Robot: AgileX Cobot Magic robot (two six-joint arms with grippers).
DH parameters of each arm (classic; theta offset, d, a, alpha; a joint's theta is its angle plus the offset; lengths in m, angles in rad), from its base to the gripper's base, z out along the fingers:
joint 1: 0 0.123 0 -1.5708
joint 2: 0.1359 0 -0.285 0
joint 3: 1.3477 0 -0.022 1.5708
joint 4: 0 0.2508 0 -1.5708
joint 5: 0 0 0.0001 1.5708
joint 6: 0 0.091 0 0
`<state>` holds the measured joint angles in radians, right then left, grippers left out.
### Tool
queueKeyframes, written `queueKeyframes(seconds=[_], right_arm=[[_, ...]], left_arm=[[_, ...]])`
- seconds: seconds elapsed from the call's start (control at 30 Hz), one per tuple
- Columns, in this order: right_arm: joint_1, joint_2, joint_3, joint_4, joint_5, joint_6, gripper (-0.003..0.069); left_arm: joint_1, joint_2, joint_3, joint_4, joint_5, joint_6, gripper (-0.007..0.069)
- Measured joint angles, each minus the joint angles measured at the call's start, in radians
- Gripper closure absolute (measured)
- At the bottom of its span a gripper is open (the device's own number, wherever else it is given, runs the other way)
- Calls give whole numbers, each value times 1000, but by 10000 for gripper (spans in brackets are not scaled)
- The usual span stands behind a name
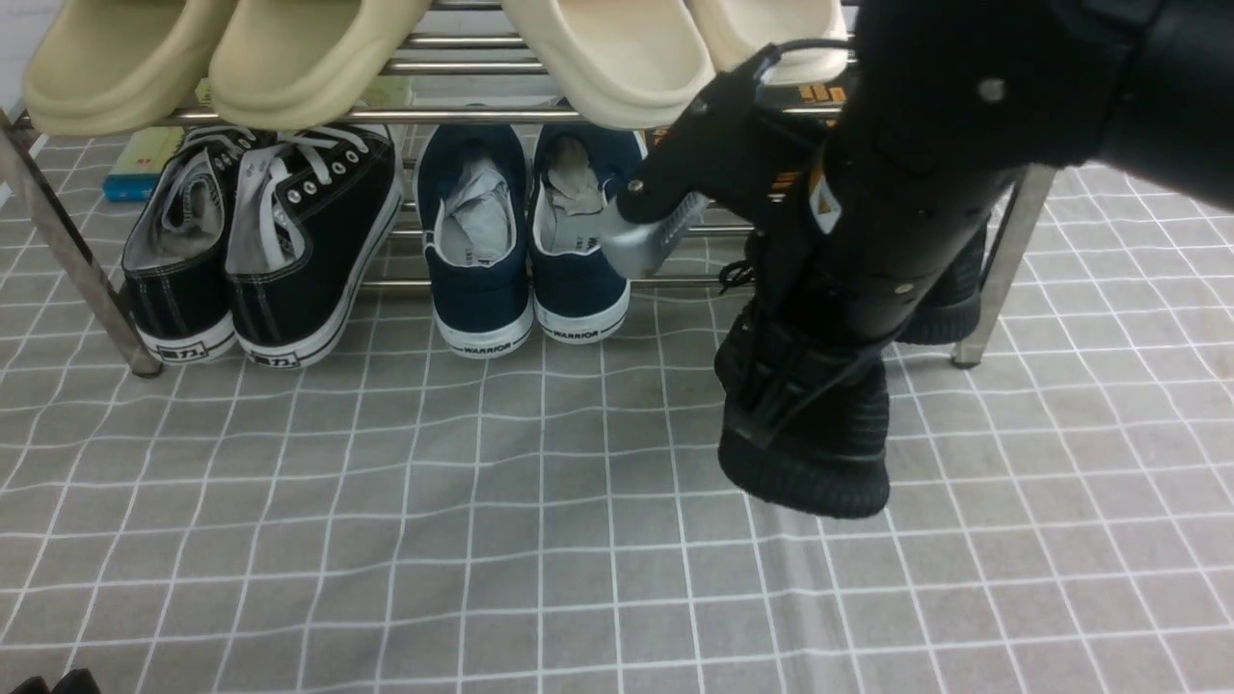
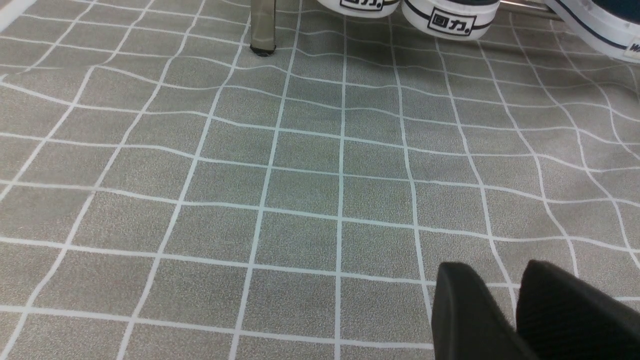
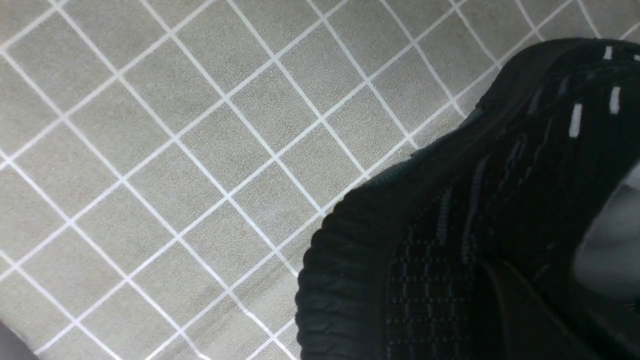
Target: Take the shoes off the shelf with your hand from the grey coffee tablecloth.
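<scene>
The left gripper [image 2: 510,290] hovers over bare grey coffee tablecloth [image 1: 386,501], its fingers partly open with nothing between them. Beyond it, on the low rails of the shelf [image 1: 540,116], stand black canvas sneakers [image 1: 260,241] and navy WARRIOR sneakers [image 1: 525,241], both left of the right gripper [image 1: 786,386]. That gripper is clamped on the near end of one black knit sneaker [image 1: 819,453], out in front of the shelf. Whether its sole touches the cloth I cannot tell. The other black knit sneaker [image 1: 950,299] sits just behind the right gripper, by the shelf's right leg.
</scene>
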<state>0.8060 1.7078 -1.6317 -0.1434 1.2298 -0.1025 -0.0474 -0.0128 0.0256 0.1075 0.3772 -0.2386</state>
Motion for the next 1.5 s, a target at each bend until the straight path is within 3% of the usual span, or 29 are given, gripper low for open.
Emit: queueKeyframes(seconds=[0.4,0.9,1.07,1.23,1.37,1.5], right_arm=[[-1,108,0,-5,-40,-77,638],[-1,132,0,-45,-126,-81,605],[-1,172,0,-20,-117,-81,491],[-1,184,-26,-15,-59,-18,298],[-6,176,-120,-94,-7,71,176],[-59,166,-201,-163,-4,186,140]], left_arm=[[0,0,0,0,0,0,427],[0,0,0,0,0,0,425],[0,0,0,0,0,0,424],[0,0,0,0,0,0,423],[0,0,0,0,0,0,422],[0,0,0,0,0,0,417]])
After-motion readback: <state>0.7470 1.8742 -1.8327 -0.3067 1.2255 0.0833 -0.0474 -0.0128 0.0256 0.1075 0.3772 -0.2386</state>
